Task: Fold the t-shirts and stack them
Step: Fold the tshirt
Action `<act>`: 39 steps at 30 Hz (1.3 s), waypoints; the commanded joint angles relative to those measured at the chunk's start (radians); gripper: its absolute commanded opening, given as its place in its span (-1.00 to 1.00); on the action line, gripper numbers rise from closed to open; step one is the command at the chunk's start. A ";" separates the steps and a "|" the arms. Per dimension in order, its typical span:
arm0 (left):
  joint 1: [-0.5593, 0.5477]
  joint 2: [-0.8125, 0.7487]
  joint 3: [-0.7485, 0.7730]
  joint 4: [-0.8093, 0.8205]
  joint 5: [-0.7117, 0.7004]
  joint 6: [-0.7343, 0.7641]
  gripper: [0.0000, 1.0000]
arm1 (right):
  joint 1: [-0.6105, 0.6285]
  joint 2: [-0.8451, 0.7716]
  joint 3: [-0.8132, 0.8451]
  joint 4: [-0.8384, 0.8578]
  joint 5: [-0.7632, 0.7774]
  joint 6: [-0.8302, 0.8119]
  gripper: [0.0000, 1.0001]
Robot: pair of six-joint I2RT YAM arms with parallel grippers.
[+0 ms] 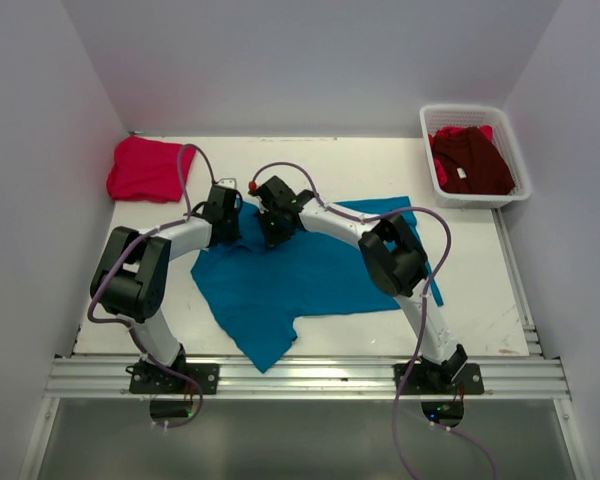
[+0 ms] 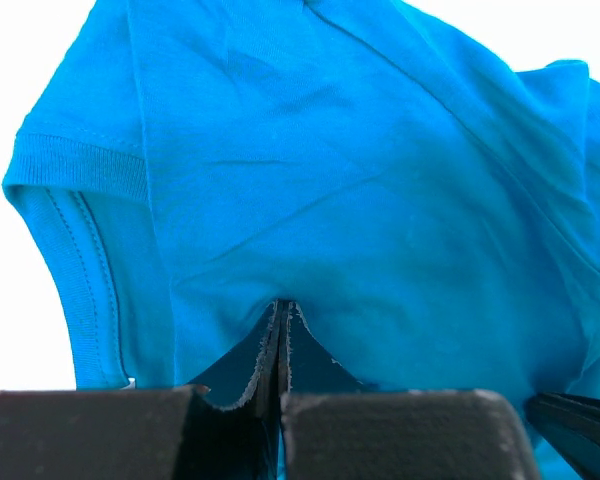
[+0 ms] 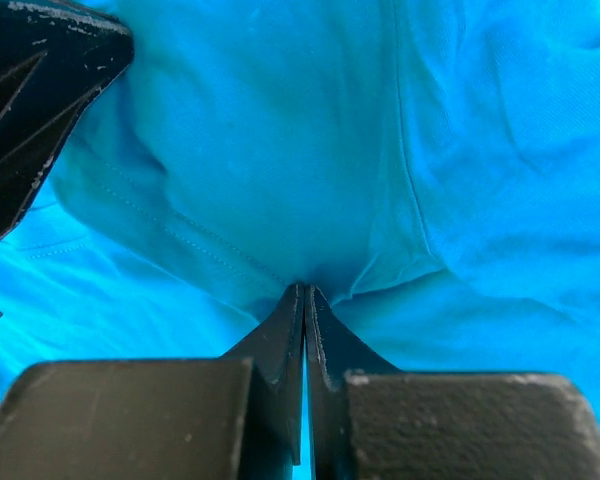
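Grippers, top external view: the left gripper [image 1: 223,217] and right gripper [image 1: 272,225] were lowered close together onto the far-left part of the teal-blue t-shirt [image 1: 310,280]. That shirt lay spread and rumpled across the middle of the table [image 1: 360,165], with one corner reaching the near edge. Both arms reached forward, and the right arm [image 1: 390,250] crossed over the shirt and hid part of it. A pinkish-red t-shirt [image 1: 145,168] lay folded at the far-left corner, apart from the teal one. A dark maroon t-shirt [image 1: 472,160] sat inside the white mesh basket [image 1: 427,130] at the far-right corner.

Left wrist view: the left gripper [image 2: 281,312] was closed, pinching a tuck of teal cloth [image 2: 360,180] at its tips. A sleeve hem [image 2: 75,165] showed at left against the white table.

Right wrist view: the right gripper [image 3: 305,295] was clamped on a fold of the same shirt [image 3: 280,150], with a stitched seam just above the tips. The left gripper's dark finger [image 3: 30,100] intruded at upper left.
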 commanded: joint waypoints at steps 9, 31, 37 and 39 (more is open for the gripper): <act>0.009 0.029 -0.020 -0.011 -0.008 -0.006 -1.00 | 0.019 -0.176 0.044 -0.077 0.077 -0.056 -1.00; 0.009 0.028 -0.017 -0.017 -0.010 -0.006 -1.00 | 0.085 -0.170 -0.002 -0.118 0.104 -0.043 -0.30; 0.009 0.017 -0.015 -0.020 -0.013 -0.004 -1.00 | 0.090 -0.116 0.029 -0.115 0.108 -0.043 -0.31; 0.009 0.016 -0.015 -0.022 -0.011 -0.004 -1.00 | 0.090 -0.096 0.060 -0.134 0.122 -0.045 -0.31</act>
